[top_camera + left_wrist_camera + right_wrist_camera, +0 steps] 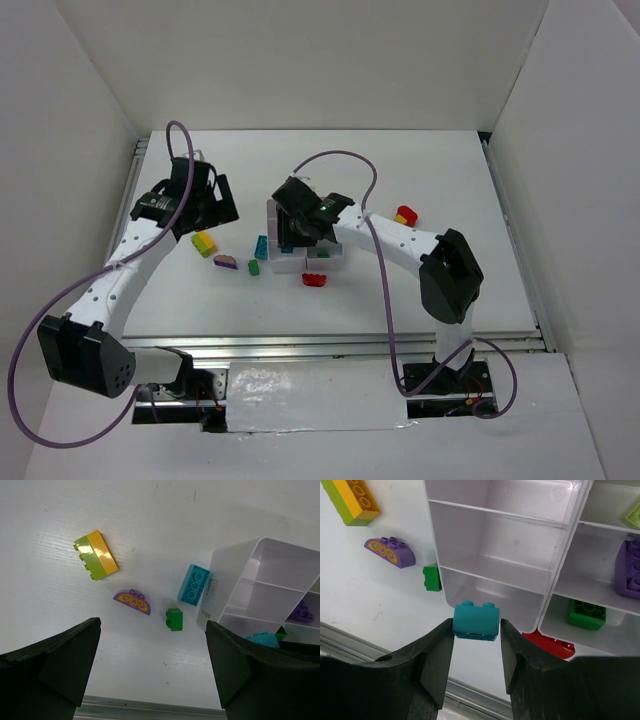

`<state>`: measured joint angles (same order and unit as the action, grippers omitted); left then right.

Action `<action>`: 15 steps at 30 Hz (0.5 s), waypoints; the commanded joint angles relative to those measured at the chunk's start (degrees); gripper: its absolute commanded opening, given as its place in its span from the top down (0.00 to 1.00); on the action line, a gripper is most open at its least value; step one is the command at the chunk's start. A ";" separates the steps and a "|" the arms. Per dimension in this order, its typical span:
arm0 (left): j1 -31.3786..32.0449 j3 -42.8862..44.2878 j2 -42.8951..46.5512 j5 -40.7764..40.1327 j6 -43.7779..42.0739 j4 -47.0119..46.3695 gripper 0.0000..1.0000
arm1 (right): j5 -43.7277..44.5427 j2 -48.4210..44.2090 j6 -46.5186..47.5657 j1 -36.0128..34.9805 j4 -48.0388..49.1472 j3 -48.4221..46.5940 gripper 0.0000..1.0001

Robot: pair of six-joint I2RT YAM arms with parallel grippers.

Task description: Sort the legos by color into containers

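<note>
While the right arm (400, 240) covers most of the containers (288, 263) in the overhead view, you see them better from the right wrist, though that frame crops their top and right sides. Right gripper (476, 630): releasing a teal brick (476, 620), studs up, over the near rim of the left column's nearest compartment; height above the rim not judgeable. Right column: green brick (586, 614) in the nearest cell, purple brick (630, 572) in the middle one, cut by the frame edge, and a yellow-green sliver (634, 515) in the far one, too cropped to identify. A red brick (547, 644) lies outside the near wall, partly hidden by the gripper. Left gripper (152, 626): released, jaws spread wide over the table (450, 160) left of the containers. Loose there: a yellow-and-green brick (96, 555), a purple domed piece (131, 602), a small green brick (174, 619), and a teal-blue brick (194, 584) against the outer wall. A red-and-yellow piece (405, 215) sits well apart on the right, open table around it. You can see the metal rail (150, 707) of the table's near edge at the bottom of both wrist views.
</note>
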<state>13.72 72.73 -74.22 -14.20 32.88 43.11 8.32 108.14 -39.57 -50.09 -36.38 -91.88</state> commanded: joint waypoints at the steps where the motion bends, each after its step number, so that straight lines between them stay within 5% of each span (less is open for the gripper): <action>1: -0.18 -1.18 -0.49 1.71 -1.77 -3.38 0.02 | 0.39 -1.00 0.37 -0.45 0.08 -0.23 0.50; 7: -0.18 -3.21 -1.28 3.82 -2.03 -5.40 0.03 | 0.91 -0.82 1.25 -0.45 0.43 -0.85 0.36; 15: -0.18 -5.76 -5.93 10.23 -4.93 -10.85 0.17 | 4.86 -7.93 0.73 0.42 0.87 2.38 0.34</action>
<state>13.72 67.55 -77.87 -7.94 30.28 36.36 9.89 107.20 -38.68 -50.09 -36.14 -91.26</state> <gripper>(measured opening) 0.858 0.656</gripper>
